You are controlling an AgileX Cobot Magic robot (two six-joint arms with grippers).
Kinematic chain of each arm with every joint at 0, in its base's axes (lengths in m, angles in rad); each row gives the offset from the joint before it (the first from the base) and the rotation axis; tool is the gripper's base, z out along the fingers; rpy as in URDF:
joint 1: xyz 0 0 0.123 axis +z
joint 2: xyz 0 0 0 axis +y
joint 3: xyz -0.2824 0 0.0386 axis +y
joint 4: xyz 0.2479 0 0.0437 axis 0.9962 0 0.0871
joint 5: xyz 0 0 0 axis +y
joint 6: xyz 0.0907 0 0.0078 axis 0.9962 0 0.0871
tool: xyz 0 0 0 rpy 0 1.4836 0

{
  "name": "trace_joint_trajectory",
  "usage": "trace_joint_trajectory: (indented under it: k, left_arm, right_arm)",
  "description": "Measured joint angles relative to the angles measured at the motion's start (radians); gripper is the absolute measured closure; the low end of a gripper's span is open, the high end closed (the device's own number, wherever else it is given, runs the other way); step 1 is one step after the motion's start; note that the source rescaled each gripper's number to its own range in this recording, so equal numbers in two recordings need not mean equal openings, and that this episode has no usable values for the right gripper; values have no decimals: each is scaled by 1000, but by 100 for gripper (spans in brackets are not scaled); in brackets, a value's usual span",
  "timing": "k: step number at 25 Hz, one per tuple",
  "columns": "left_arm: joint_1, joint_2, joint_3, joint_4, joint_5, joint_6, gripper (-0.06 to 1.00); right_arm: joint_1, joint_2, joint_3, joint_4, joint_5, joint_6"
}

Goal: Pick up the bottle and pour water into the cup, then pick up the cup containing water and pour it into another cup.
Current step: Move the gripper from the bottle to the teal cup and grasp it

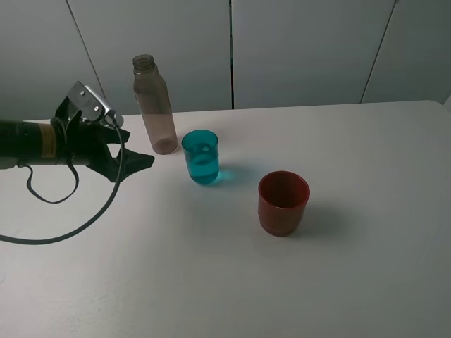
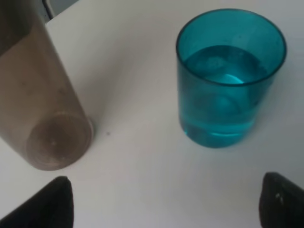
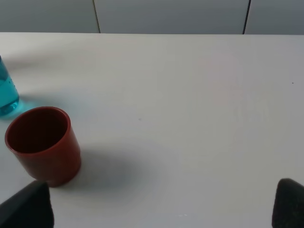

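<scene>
- Near side: right fingers (image 3: 23,206) spread wide, holding nothing, on standby.
- Near right: red cup (image 1: 283,203) stands upright on the worktop (image 1: 352,282), apparently empty, awaiting the second pour.
- Centre: blue cup (image 1: 201,156) holds water; first pour judged complete.
- Left: left fingers (image 1: 135,160) fully spread, empty, facing bottle (image 1: 155,105) and blue cup.
- Far left: bottle upright near the blue cup, free of any grip.

You see a smoky grey-brown bottle (image 1: 156,116), a teal-blue cup (image 1: 202,158), a dark red cup (image 1: 283,204) and a white table (image 1: 366,274)
</scene>
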Motion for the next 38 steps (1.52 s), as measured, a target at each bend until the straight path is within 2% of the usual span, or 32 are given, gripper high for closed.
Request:
trace_joint_trajectory:
  k: [5, 10, 25, 38]
  left_arm:
    - [0, 70, 0, 29, -55, 4, -5]
    - [0, 119, -4, 34, -89, 48, -5]
    - [0, 256, -141, 86, -176, 50, -5]
    - [0, 336, -180, 101, -273, 61, -5]
  right_arm:
    - [0, 0, 0, 0, 0, 0]
    - [0, 0, 0, 0, 0, 0]
    - [0, 0, 0, 0, 0, 0]
    - [0, 0, 0, 0, 0, 0]
